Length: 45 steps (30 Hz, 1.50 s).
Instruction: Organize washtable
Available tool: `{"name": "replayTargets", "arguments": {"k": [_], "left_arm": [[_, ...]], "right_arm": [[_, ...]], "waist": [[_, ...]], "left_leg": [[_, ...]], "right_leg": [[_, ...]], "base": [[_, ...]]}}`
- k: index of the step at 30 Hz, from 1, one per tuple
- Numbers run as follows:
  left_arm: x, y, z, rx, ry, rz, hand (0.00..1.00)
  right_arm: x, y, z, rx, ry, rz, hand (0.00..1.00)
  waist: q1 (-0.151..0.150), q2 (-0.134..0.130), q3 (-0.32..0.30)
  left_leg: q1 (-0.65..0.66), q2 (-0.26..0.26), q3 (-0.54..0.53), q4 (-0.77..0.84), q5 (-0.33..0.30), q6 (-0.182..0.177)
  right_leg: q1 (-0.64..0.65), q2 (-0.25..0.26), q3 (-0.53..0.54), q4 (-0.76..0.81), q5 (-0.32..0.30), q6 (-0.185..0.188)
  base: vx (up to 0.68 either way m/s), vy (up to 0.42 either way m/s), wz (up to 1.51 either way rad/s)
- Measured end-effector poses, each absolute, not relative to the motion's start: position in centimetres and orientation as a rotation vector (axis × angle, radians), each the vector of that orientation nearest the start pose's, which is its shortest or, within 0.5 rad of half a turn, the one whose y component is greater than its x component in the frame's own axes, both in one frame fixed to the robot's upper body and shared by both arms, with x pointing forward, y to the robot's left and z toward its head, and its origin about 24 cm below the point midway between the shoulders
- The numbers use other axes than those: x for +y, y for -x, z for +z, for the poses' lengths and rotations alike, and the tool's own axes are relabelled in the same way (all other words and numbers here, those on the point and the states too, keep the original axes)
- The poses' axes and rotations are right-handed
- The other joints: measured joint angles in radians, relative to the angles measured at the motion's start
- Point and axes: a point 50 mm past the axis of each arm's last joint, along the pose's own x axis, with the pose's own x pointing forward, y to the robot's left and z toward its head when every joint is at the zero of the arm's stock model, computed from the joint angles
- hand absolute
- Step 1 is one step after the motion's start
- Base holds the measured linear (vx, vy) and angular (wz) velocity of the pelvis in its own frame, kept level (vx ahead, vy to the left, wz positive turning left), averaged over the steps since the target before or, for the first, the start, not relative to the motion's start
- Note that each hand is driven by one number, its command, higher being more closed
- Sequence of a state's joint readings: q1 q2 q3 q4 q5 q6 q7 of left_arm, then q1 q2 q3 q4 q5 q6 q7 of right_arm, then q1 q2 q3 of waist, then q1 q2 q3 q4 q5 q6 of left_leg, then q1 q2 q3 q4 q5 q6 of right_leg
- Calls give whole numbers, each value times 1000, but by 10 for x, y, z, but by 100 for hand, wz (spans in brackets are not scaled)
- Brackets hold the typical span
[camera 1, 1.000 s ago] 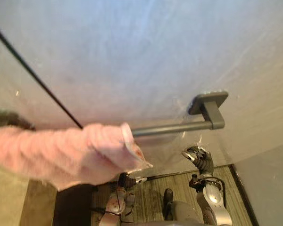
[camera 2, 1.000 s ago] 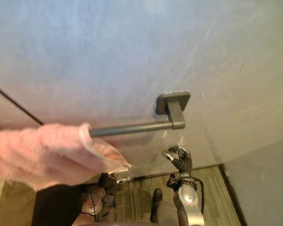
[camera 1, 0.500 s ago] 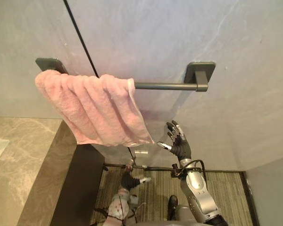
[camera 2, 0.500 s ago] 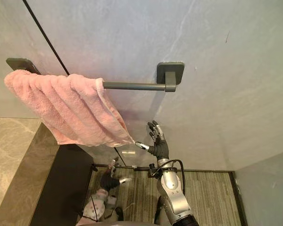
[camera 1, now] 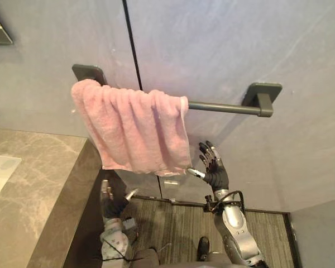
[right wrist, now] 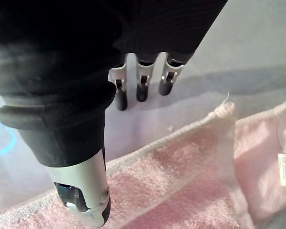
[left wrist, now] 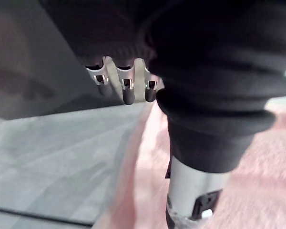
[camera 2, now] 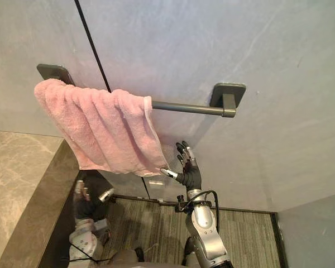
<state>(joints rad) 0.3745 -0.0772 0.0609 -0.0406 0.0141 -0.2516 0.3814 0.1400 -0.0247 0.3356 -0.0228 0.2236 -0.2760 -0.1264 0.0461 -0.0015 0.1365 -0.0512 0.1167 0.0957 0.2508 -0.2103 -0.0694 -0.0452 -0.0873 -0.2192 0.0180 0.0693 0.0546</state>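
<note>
Its right hand (camera 1: pixel 213 168) is up by the wall (camera 1: pixel 229 44), with the fingers spread wide and holding nothing. The thumb tip is just beside the low corner of the pink towel (camera 1: pixel 138 131); whether it touches can't be told. The left hand (camera 1: pixel 108 200) is low down, next to the dark side of the bench (camera 1: pixel 39 184). Its fingers look loose and straight, and it holds nothing too.

The towel hangs over the grey bar (camera 1: pixel 223 107) on the wall. It sits at the end of the bar nearest the bench, all bunched up in folds. The other part of the bar is bare. The bottom edge of the towel hangs a bit crooked.

It looks like the towel step is only starting, since the towel was already on the bar before and both hands are still empty. A good next move may be to bring both hands in to the towel and grasp it from both sides. That needs a soft touch, or the towel could slide off and fall on the floor (camera 1: pixel 178 223).
</note>
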Motion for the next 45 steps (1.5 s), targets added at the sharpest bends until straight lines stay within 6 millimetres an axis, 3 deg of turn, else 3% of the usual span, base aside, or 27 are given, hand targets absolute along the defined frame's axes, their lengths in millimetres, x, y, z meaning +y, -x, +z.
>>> {"name": "replayTargets", "arguments": {"k": [6, 15, 25, 28, 32, 33, 44, 45], "left_arm": [[215, -160, 30, -68, -77, 721, 0], [220, -180, 61, -205, -97, 755, 0], [201, -202, 69, -239, 234, 473, 0], [197, -212, 77, -272, 270, 389, 0], [196, -216, 76, -268, 312, 332, 0], [197, -217, 76, -267, 326, 328, 100], [180, -238, 98, -342, 400, 202, 100], [181, -238, 98, -348, 402, 219, 100]], "right_arm": [[-80, -211, 39, -101, -278, 203, 0], [-57, -219, 61, -180, -319, 322, 0], [-46, -220, 65, -166, -331, 427, 0], [-31, -226, 79, -208, -333, 505, 0], [-19, -230, 91, -243, -352, 582, 0], [-13, -230, 93, -242, -364, 614, 0], [36, -234, 107, -185, -518, 806, 0], [38, -234, 106, -176, -511, 813, 100]], "waist": [[-2, -18, -3], [-5, -34, -14], [-15, -32, -24], [-30, -27, -34], [-25, -24, -47], [-24, -21, -53], [-26, -4, -64], [-24, 4, -69]], "left_leg": [[50, -13, -6, -45, 10, 5], [86, -14, 17, -94, 30, 2], [131, -21, 45, -150, 54, 0], [134, -22, 46, -160, 61, 2], [138, -25, 46, -183, 76, 2], [135, -26, 46, -184, 78, 2], [164, -29, 49, -253, 123, -1], [169, -29, 49, -255, 128, -3]], "right_leg": [[41, -6, -2, -21, -1, 2], [43, -4, 14, -22, -1, 2], [43, -2, 32, -37, 5, 2], [44, -3, 32, -42, 8, 2], [44, -4, 32, -50, 17, 1], [44, -4, 32, -58, 23, 0], [43, -1, 30, -59, 33, -3], [43, -1, 30, -60, 33, -4]], "base": [[35, 15, 3], [1, -3, -5], [23, -1, -8], [0, 0, 0], [-5, -1, 1], [0, 0, 0], [-47, -15, -1], [0, 0, 0]]}}
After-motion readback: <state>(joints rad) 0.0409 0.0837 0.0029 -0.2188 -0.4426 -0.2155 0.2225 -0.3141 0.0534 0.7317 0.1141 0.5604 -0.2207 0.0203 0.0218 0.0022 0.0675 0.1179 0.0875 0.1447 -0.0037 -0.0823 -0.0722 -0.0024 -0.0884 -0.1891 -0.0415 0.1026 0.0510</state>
